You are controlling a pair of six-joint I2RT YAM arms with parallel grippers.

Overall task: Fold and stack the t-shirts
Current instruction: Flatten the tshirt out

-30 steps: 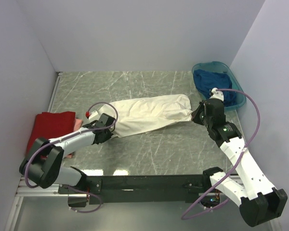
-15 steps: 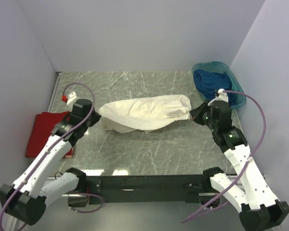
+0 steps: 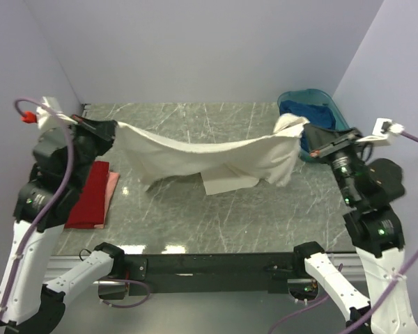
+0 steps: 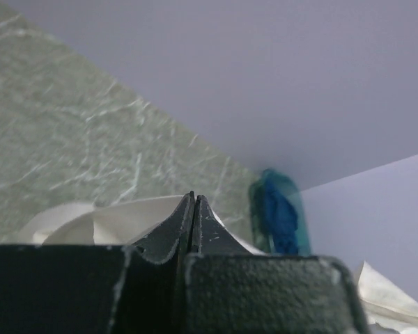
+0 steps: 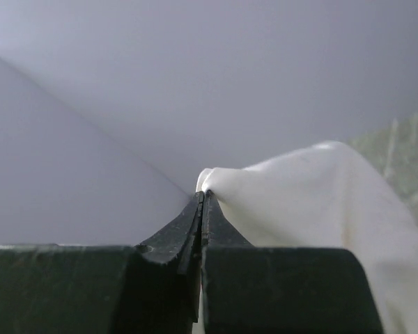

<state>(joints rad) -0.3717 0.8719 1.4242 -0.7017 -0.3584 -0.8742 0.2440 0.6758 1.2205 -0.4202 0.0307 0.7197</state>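
At left, a flat red t-shirt (image 3: 83,198) lies on the marble table (image 3: 265,223), under the raised left gripper (image 3: 109,129), whose 2 fingers are pinched tight on 1 end of the cream-white t-shirt (image 3: 209,156). The cloth hangs in a sagging span above the table's middle, its lower folds drooping toward the surface. It reaches across to the right gripper (image 3: 315,145), clamped closed on the other end. Far right, the dark blue t-shirt (image 3: 308,113) sits in a teal basin (image 3: 344,126).

Grey marbled table (image 3: 216,216): folded red t-shirt (image 3: 88,200) left, teal basin (image 3: 310,93) far right.
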